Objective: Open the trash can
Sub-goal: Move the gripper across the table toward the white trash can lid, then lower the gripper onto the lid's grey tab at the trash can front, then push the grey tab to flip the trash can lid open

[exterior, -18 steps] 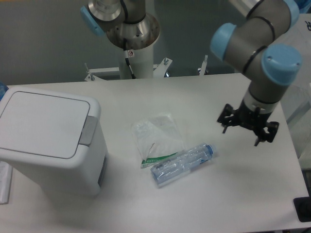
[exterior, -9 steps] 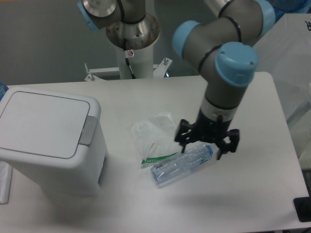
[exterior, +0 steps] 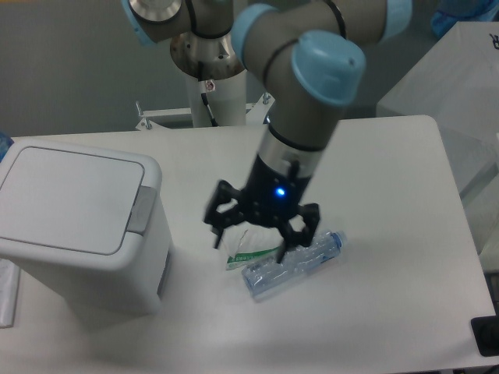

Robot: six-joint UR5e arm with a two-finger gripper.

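Note:
The trash can (exterior: 74,222) is a white boxy bin at the left of the table, its flat lid (exterior: 66,199) down and a grey push-button tab (exterior: 141,209) on its right rim. My gripper (exterior: 251,239) hangs over the middle of the table, to the right of the bin and apart from it. Its black fingers are spread open with nothing between them. It hovers above the plastic bag and bottle.
A clear plastic bottle (exterior: 300,262) lies on the table just right of the gripper, beside a crumpled clear plastic bag (exterior: 248,249) partly hidden under it. The arm's base column (exterior: 210,74) stands at the back. A dark object (exterior: 486,336) sits at the bottom right corner.
The arm has swept left across the table, from the right side to above the bag and bottle, nearer the trash can. The lid stays down.

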